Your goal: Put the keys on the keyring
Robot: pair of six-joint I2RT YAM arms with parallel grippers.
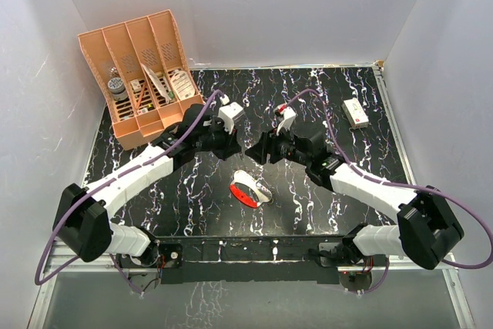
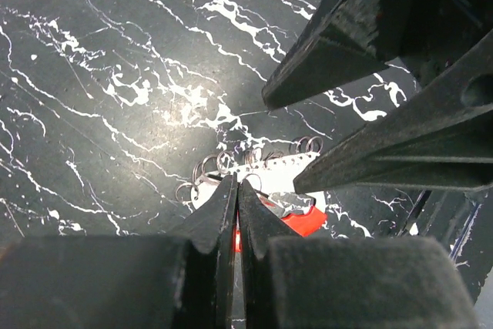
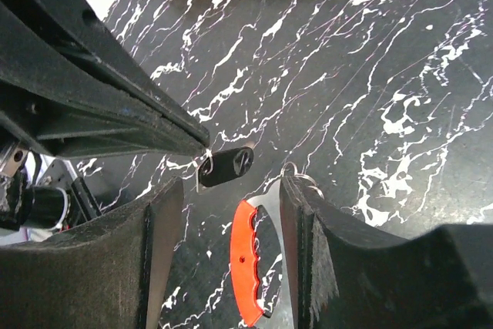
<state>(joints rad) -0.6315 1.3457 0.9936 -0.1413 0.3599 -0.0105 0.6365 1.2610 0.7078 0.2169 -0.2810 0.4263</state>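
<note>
The keyring [image 1: 248, 189], a white loop with a red crescent, lies flat on the black marbled table between the two arms. In the right wrist view its red crescent [image 3: 246, 267] shows below, between my right gripper's [image 3: 229, 184] open fingers, which hold nothing. My left gripper [image 2: 235, 184] is shut. The right wrist view shows its dark fingers [image 3: 100, 105] pinching the small metal ring of a key [image 3: 229, 166], a dark oval piece hanging at their tip above the keyring. From the left wrist I see the keyring's perforated white plate [image 2: 277, 167] with several small rings. Both grippers [image 1: 237, 146] [image 1: 256, 152] nearly meet.
An orange desk organizer [image 1: 142, 75] holding small items stands at the back left. A small white box [image 1: 356, 113] with a red mark lies at the back right. White walls enclose the table on three sides.
</note>
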